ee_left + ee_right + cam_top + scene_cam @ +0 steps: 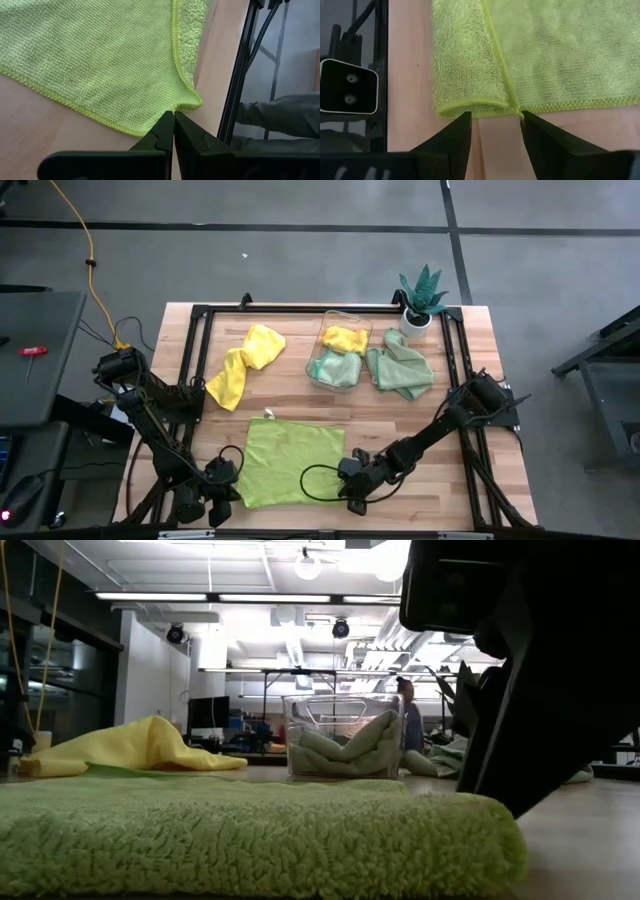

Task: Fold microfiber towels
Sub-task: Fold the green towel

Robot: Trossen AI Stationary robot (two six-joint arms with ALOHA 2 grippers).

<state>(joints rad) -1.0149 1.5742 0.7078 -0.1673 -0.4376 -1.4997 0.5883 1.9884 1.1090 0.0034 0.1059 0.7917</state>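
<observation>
A lime green towel lies spread on the table's near middle, with a strip along its near edge folded over. My left gripper is shut at its near left corner. My right gripper is open at the near right corner, one finger on each side of the folded strip's end, just short of it. A yellow towel lies crumpled at the far left. A mint green towel lies beside the clear bin, which holds a yellow and a mint towel. My left gripper pinches the lime towel's near left corner at its hem, between the free ends of its two fingers. The fingers come from the table's left side. The rest of the towel lies flat on the table.
A spiky green potted plant stands at the far right corner. A black frame runs round the table top. The low camera sits close beside my right gripper at the near edge. Bare wood lies between the lime towel and the bin.
</observation>
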